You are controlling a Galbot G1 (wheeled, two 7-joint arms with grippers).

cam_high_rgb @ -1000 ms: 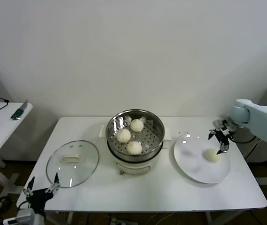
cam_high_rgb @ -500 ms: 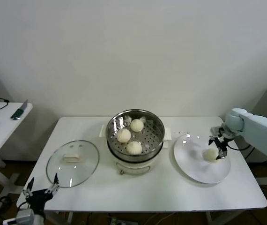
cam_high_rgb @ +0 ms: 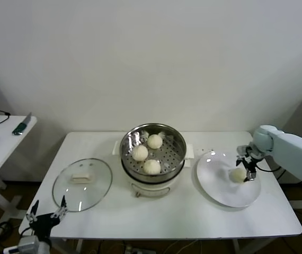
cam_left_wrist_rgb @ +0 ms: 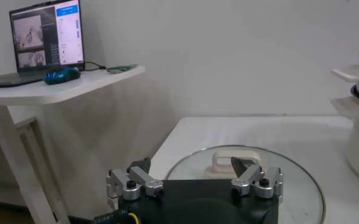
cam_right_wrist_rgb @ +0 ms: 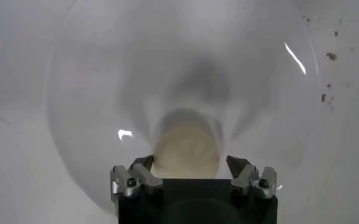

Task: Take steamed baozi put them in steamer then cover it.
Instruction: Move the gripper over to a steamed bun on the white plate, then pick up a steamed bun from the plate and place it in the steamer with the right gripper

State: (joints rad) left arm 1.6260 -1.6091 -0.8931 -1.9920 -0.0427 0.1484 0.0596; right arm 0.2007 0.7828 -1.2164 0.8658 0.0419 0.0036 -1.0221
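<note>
Baozi: three cream buns [cam_high_rgb: 145, 153] sitting inside steamer [cam_high_rgb: 164, 160], on its perforated floor, at bench [cam_high_rgb: 167, 211] centre; a fourth bun [cam_high_rgb: 238, 174] resting on white plate [cam_high_rgb: 220, 185], on the bench's right side. Right pincer [cam_high_rgb: 248, 165] poised just above that fourth bun, fingers [cam_right_wrist_rgb: 135, 176] spread wide on either side of it, not closed on it. Cover [cam_high_rgb: 82, 184] lying flat on the bench to the steamer's left, white handle up. Left pincer [cam_high_rgb: 46, 211] parked low at the bench's near-left edge, beside the cover, fingers [cam_left_wrist_rgb: 130, 182] wide apart and holding nothing.
</note>
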